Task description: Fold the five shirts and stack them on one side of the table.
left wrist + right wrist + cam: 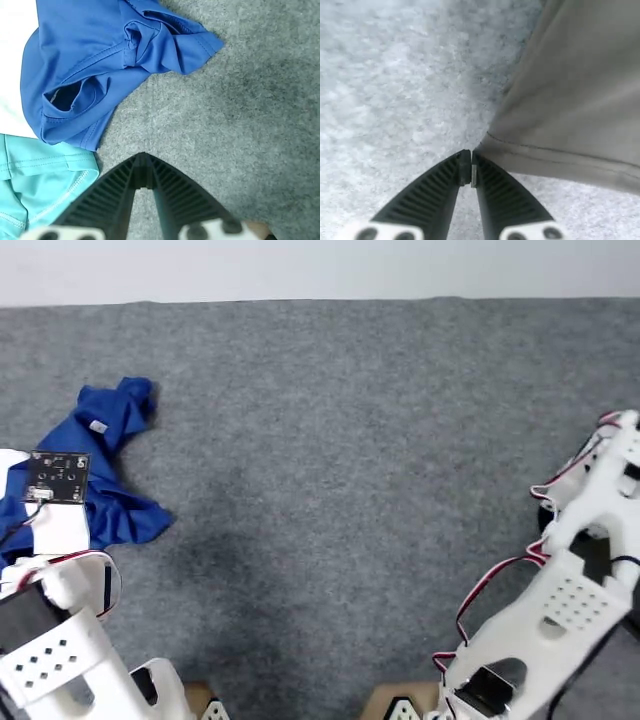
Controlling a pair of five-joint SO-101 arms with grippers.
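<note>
Grey felt-covered worktop (pixel 350 440), pale wall behind. Blue shirt (pixel 120 415) lies crumpled at worktop's left side. Left hand (pixel 145 161): fingers pressed together, gripping nothing, over bare felt close to blue shirt's hem. Teal shirt (pixel 35 185) just beside that hand, touching blue shirt; white cloth (pixel 10 100) next to both. Right hand (pixel 470 167): fingers closed tip to tip at corner of tan shirt (pixel 570 90); whether hem is pinched, cannot tell.

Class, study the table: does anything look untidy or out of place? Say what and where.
Yes. The blue shirt lies crumpled and unfolded at the left side of the table, and a teal shirt is bunched beside it. Neither is folded or stacked.
</note>
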